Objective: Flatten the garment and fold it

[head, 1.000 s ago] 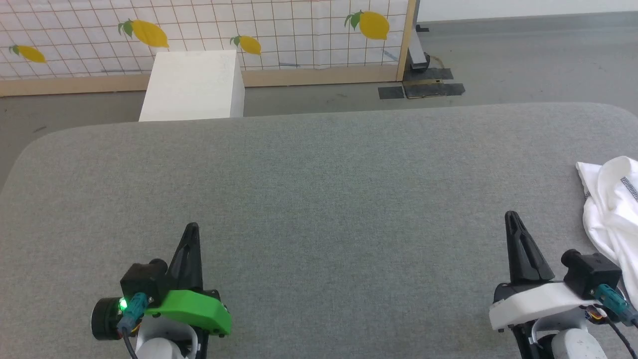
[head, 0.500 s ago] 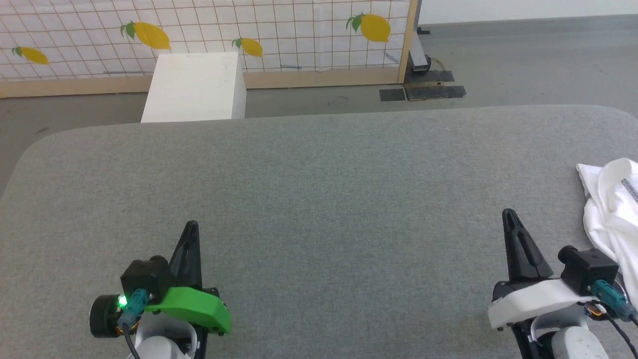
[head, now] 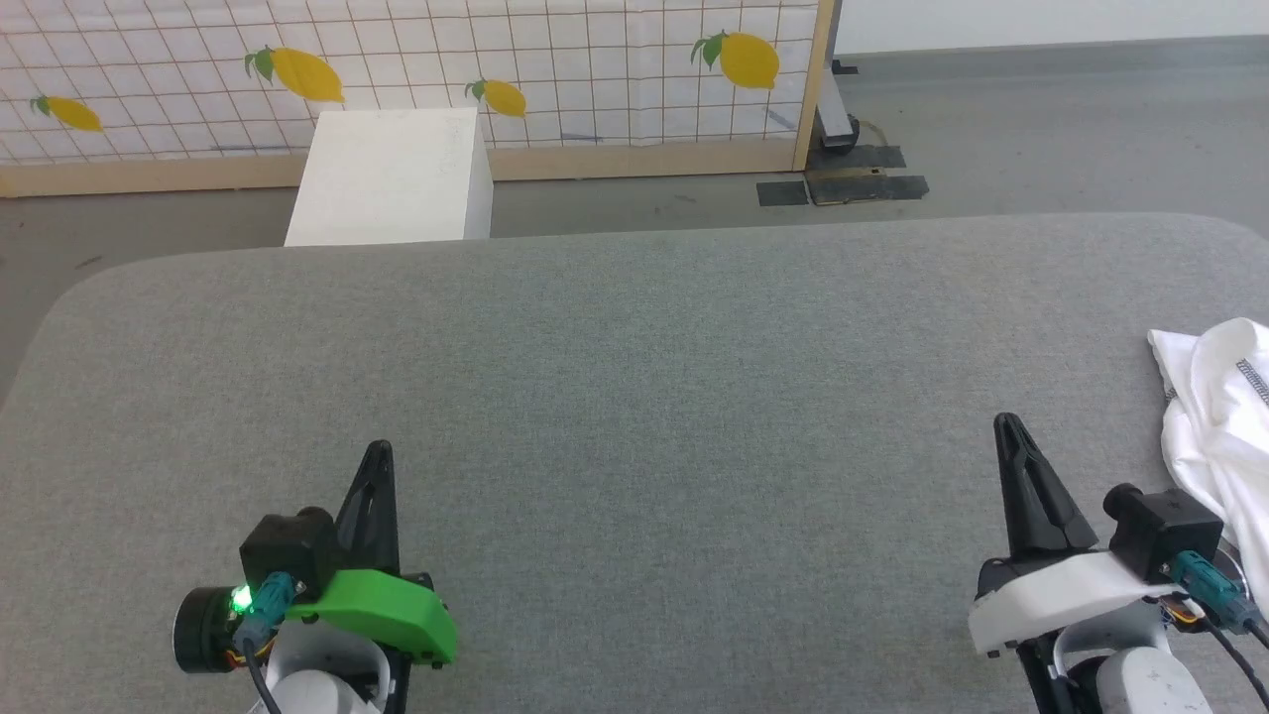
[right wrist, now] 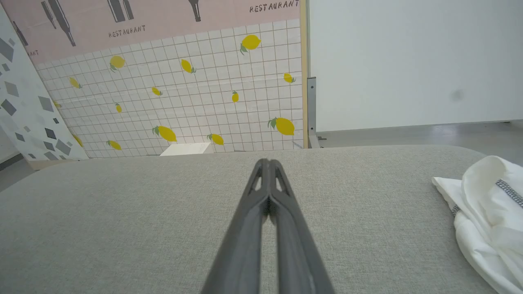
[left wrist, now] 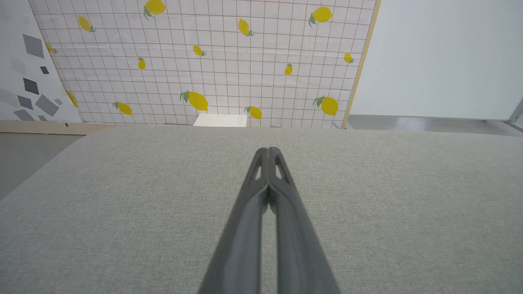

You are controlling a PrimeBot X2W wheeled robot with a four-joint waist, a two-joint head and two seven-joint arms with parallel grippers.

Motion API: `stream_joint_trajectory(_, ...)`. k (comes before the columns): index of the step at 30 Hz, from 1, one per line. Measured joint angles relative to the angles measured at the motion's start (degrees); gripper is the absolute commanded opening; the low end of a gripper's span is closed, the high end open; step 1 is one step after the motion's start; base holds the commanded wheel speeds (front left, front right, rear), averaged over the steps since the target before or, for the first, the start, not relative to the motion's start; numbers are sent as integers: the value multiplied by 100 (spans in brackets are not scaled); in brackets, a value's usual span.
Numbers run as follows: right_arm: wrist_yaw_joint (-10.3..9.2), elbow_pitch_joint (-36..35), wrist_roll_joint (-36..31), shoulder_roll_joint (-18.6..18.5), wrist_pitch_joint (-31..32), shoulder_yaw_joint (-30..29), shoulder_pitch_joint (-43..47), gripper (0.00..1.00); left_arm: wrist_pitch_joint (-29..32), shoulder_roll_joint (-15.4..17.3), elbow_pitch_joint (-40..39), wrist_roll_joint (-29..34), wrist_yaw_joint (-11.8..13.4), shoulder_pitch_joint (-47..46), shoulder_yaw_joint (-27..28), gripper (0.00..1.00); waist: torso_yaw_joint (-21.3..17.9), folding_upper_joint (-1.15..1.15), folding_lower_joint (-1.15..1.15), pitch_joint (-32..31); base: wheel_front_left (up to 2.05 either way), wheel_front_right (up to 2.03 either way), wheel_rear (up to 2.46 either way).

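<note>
While the left gripper (head: 379,454) and the right gripper (head: 1006,424) were both closed tight and held nothing, one white garment (head: 1214,416) lay at the right edge of the grey table (head: 634,397).
Each of the two grippers had its two dark fingers pressed together above the table top. The garment sat near the right gripper, not touching it, soft and bunched in a heap, with a dark grey zigzag seam showing. One white box (head: 392,178) stood behind the table; its inside could not be seen. Many yellow lemons showed on the checked wall panel (head: 595,59).
</note>
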Motion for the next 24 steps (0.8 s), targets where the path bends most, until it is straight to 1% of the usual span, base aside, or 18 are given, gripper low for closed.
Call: stream_joint_trajectory(24,0,-237,-216,0,294,37,99,0,289,-1,-222,226,29,82,32,0,31,0,0,-54,0,0,0)
